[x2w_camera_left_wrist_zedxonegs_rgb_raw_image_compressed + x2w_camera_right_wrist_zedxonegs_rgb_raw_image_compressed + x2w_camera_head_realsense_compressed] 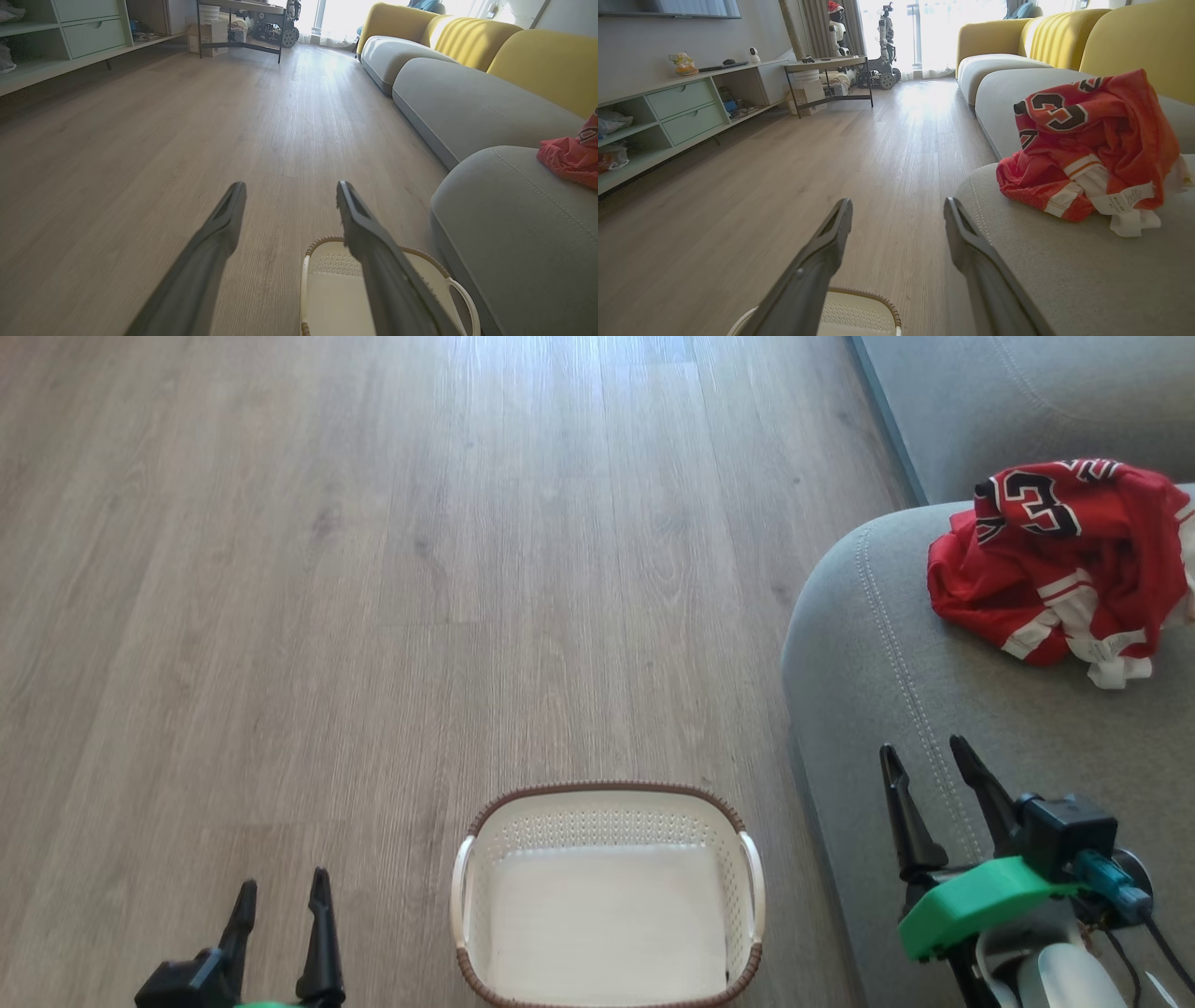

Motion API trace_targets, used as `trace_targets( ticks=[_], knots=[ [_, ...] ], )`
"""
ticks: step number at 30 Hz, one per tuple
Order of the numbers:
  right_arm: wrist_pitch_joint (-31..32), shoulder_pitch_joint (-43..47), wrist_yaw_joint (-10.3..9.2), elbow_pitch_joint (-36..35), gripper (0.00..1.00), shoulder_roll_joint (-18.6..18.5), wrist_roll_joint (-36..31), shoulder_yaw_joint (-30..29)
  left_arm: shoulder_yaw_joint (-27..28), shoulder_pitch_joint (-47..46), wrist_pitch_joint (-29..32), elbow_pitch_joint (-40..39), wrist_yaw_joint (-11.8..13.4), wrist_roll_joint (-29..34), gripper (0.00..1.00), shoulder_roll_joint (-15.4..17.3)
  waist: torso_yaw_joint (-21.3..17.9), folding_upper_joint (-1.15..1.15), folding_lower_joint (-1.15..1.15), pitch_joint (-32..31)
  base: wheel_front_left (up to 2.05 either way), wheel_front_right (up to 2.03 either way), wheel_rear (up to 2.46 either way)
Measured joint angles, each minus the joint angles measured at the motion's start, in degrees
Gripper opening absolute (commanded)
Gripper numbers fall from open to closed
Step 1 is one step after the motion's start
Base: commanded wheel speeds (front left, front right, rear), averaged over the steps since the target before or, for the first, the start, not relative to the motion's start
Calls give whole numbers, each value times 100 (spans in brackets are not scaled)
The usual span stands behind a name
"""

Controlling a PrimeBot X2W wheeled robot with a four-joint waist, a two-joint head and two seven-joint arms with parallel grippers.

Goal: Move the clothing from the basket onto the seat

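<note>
The red clothing point(1055, 560) with white trim and black numerals lies crumpled on the grey seat point(896, 644) at the right; the clothing point(1087, 144) on the seat point(1064, 261) also shows in the right wrist view, and the clothing point(567, 158) lies at the right edge of the left wrist view. The cream basket point(607, 896) with a brown rim stands on the floor at bottom centre, nothing inside it. My left gripper point(280, 891) is open at the lower left, beside the basket point(336, 294). Over the seat's front edge my right gripper point(926, 754) is open, short of the clothing.
Wooden floor stretches ahead and to the left. More grey cushions point(467, 102) with yellow backrests point(537, 65) run along the right. A low shelf unit point(677, 112), a small table point(831, 70) and other robots point(885, 42) stand far off.
</note>
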Motion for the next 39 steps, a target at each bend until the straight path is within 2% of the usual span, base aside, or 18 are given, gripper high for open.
trace_targets(
  ticks=[36,37,39],
  knots=[
    [16,244,0,133,100,5,137,49,-10,127,5,-24,68,160,100,47,-4,0,0,-75,0,0,0],
    [16,245,-7,180,0,5,136,51,-14,127,8,14,64,158,0,29,-3,0,0,-74,0,0,0],
    [18,309,-8,372,0,7,136,57,-66,158,15,187,59,158,0,-55,-3,0,0,-74,0,0,0]
  ],
)
